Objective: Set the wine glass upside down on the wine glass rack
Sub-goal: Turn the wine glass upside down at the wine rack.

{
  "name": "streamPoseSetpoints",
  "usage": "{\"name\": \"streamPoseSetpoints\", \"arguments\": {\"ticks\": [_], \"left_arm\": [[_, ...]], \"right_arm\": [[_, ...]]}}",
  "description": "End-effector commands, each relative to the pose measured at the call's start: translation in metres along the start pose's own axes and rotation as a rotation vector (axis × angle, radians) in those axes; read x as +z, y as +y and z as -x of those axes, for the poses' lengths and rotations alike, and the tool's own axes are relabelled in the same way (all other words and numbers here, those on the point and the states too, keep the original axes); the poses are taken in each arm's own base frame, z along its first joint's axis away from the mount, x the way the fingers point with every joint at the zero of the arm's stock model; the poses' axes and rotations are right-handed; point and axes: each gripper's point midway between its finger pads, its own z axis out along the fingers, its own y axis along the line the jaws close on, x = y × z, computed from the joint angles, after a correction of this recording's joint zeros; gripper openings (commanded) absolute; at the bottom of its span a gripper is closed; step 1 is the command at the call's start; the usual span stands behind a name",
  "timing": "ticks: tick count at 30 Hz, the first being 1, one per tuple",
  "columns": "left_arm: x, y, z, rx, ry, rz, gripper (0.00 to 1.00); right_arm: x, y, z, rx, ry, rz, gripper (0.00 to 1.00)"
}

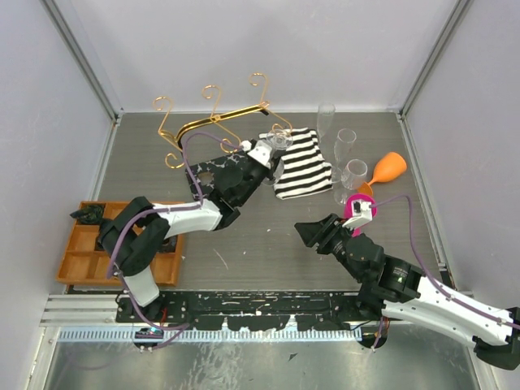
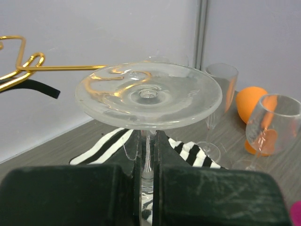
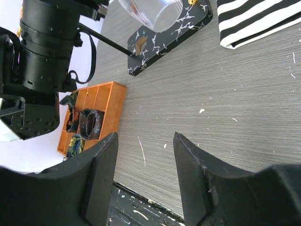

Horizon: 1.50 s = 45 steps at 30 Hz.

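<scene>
A clear wine glass hangs inverted, its stem clamped by my left gripper (image 2: 148, 137), which is shut on it. Its round foot (image 2: 148, 94) faces the left wrist camera, and in the top view the foot (image 1: 279, 140) lies just right of the rack. The bowl (image 3: 151, 11) hangs between the black marbled base (image 3: 175, 34) and the striped cloth. The wine glass rack's gold wire (image 1: 218, 119) with curled hooks stands at the back left, and its gold arm (image 2: 61, 68) reaches towards the foot. My right gripper (image 1: 314, 233) stands open and empty over the table, its fingers (image 3: 101, 160) half spread.
A black-and-white striped cloth (image 1: 301, 162) lies right of the rack. Three more clear glasses (image 1: 348, 148) and an orange object (image 1: 389, 167) stand at the back right. An orange compartment tray (image 1: 81, 248) with small items sits at the front left.
</scene>
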Motion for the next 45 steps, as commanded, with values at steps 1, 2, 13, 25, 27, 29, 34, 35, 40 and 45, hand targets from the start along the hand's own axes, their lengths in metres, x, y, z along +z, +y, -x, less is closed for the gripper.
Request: {"name": "streamPoseSetpoints", "arguments": {"ticks": [1,2,13,25,27,29,34,35,40,45], "left_arm": [[0.017,0.02,0.055,-0.03,-0.185,0.09,0.0],[0.019,0.023,0.054,-0.026,-0.184,0.104,0.0],[0.033,0.043,0.042,-0.004,-0.161,0.216,0.0],[0.043,0.057,0.031,0.013,-0.145,0.289,0.0],[0.045,0.059,0.031,0.012,-0.146,0.299,0.0],[0.046,0.061,0.029,0.015,-0.143,0.311,0.0],[0.05,0.068,0.022,0.015,-0.134,0.357,0.0],[0.051,0.069,0.02,0.015,-0.133,0.363,0.0],[0.06,0.069,0.014,0.019,-0.132,0.376,0.0],[0.067,0.07,0.012,0.04,-0.133,0.375,0.0]], "right_arm": [[0.0,0.007,0.011,0.002,-0.036,0.014,0.56],[0.0,0.007,0.011,0.004,-0.036,0.013,0.56],[-0.003,0.005,0.01,0.007,-0.028,0.011,0.56],[-0.008,0.003,0.015,0.012,-0.04,0.008,0.56],[-0.009,0.003,0.015,0.012,-0.038,0.008,0.56],[-0.009,0.003,0.015,0.012,-0.039,0.006,0.56],[-0.01,0.002,0.017,0.014,-0.045,0.004,0.56],[-0.011,0.002,0.018,0.014,-0.046,0.004,0.56],[-0.014,0.001,0.022,0.01,-0.055,-0.005,0.56],[-0.017,-0.003,0.026,0.01,-0.069,-0.016,0.56]]}}
